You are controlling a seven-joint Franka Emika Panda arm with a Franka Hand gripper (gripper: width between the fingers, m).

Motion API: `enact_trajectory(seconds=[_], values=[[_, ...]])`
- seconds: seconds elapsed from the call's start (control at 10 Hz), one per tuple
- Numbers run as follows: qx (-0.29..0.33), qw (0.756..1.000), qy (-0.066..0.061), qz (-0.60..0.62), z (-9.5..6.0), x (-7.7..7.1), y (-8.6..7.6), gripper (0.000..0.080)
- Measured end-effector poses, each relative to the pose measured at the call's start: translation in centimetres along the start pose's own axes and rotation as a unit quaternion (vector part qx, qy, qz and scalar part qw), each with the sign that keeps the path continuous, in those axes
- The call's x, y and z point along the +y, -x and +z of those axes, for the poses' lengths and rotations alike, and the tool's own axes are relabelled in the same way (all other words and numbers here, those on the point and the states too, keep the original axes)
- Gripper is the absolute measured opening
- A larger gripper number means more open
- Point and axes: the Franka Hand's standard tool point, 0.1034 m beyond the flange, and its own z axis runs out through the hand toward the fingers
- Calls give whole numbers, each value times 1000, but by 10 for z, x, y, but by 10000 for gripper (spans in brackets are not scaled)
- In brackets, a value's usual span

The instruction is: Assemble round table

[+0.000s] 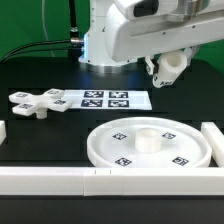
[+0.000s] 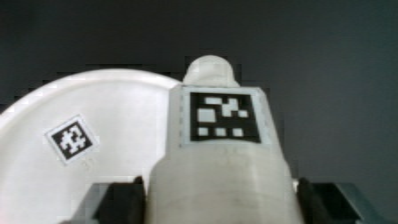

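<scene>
The gripper hangs in the air above the far right side of the big round disc, and its two jaws pinch the taller tube, whose square tag shows in the wrist view between the dark fingers. The disc lies flat on the black table, near the front, with its hub in the middle. The cross-shaped piece lies on the exterior view's left, just beside the marker board.
</scene>
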Motion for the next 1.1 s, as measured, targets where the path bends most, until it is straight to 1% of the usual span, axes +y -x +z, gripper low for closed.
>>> enact_trajectory(seconds=[0.1,0.2,0.3,0.4,0.5,0.6,0.7,0.8,0.9,1.0,1.1], values=[[21,1000,3,2,0,1,0,407],[62,998,9,0,-2,4,-8,407],[104,994,17,-18,-5,12,-12,407],[140,989,24,-50,-11,21,-17,407],[175,983,32,-44,-12,25,-21,407],[198,978,38,-46,-10,28,-21,407],[238,969,50,-46,-11,34,-24,407],[262,963,54,-43,-11,40,-27,407],[293,954,56,-32,-12,55,-36,407],[305,950,61,-31,-14,61,-43,407],[301,951,59,-34,-13,58,-42,407]])
